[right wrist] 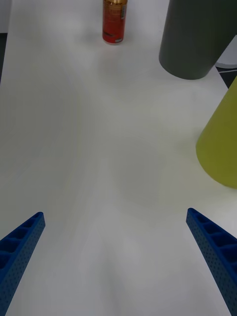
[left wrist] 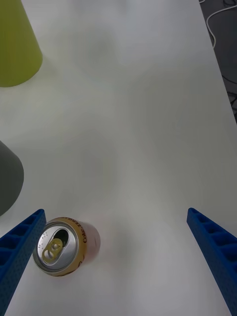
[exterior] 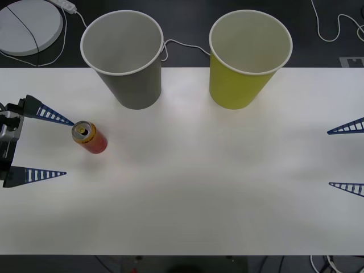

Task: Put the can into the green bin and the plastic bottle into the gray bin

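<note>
Left gripper (exterior: pixel 63 147) hovers well above the left edge of the white table (exterior: pixel 199 193), its blue ribbed fingers spread wide with nothing between them. The can (exterior: pixel 89 137) stands upright on the table, gold top and pull tab up, below and beyond the gripper's opening and well clear of both fingertips; it sits off to one finger's side, not centred between the two. Its long axis is vertical, so a sideways grasp around the body looks workable once the gripper shifts to centre it. The left arm is far nearer the can than the right gripper (exterior: pixel 329 158), which waits, fingers also spread and empty, at the table's opposite edge. From the can, the gray bin (exterior: pixel 122 57) stands close behind, and the green bin (exterior: pixel 250 57) lies beyond the gray one, well apart. No plastic bottle can be made out. Cables and a round white device (exterior: pixel 28 25) lie on the dark floor behind the bins.
</note>
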Robot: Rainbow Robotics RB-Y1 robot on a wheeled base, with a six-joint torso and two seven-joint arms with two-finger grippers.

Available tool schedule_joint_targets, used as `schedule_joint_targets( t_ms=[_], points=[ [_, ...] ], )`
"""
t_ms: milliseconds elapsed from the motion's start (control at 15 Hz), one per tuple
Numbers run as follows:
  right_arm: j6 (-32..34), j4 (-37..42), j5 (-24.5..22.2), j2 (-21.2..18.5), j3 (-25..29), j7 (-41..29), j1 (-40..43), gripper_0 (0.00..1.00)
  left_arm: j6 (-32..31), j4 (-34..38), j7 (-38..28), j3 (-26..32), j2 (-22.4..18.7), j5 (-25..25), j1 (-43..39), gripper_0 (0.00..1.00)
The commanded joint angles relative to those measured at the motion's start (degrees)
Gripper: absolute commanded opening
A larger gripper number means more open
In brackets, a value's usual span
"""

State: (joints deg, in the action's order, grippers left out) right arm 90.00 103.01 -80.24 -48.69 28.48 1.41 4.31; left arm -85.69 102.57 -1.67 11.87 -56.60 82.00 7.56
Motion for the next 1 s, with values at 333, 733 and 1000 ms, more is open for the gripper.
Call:
schedule_joint_targets(
  t_ms=[333,733,1000],
  points=[
    [0.0,0.0,0.0,0.0,0.0,0.0,0.0,1.00,-0.3,-0.4,-0.1,-0.4,-1.6,0.1,0.3,1.00],
    [0.0,0.0,0.0,0.0,0.0,0.0,0.0,1.00,1.8,-8.8,0.4,-0.4,-1.9,-6.7,0.2,1.00],
    [0.0,0.0,0.0,0.0,0.0,0.0,0.0,1.00,3.1,-15.9,4.0,-0.4,-1.8,-10.8,0.2,1.00]
  ],
)
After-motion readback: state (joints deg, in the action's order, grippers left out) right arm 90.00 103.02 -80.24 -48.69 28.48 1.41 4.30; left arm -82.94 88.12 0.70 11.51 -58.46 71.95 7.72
